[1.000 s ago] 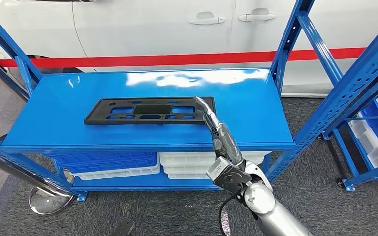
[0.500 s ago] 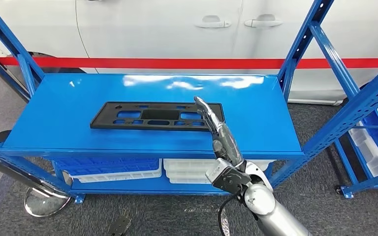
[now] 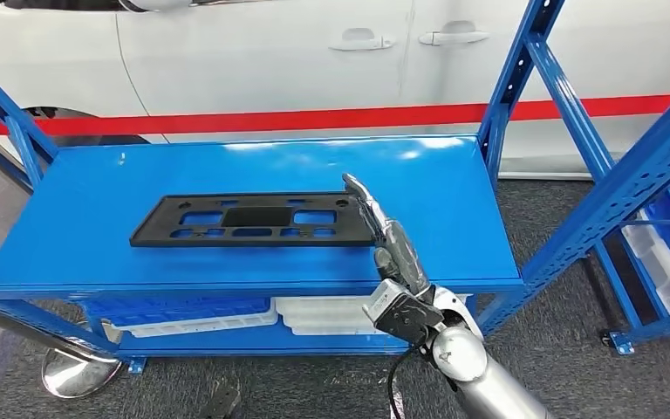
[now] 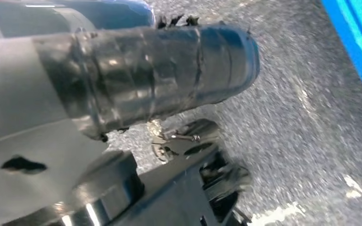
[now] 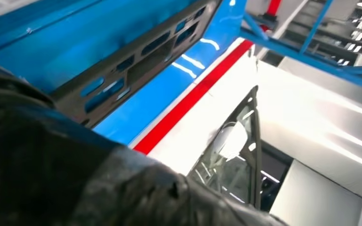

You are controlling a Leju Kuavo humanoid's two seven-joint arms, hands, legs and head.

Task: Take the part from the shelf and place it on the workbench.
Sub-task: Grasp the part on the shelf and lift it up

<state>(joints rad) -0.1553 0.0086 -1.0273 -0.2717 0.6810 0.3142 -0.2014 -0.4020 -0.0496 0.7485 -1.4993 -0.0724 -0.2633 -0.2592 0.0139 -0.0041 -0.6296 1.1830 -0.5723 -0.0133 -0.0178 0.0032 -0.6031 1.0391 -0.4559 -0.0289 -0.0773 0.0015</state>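
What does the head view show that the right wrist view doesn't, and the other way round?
Head view alone: the right hand reaching over the right end of the black part, the bins on the lower level, and the carpet. Right wrist view alone: a close look at the car's side window. Both share the black part lying flat on the blue shelf, the red stripe and the white car.

Glossy blue shelf [image 3: 454, 188], matt black part [image 3: 249, 220]
The shelf is painted metal (it reflects light); the floor [image 3: 558, 349] is rough grey carpet.
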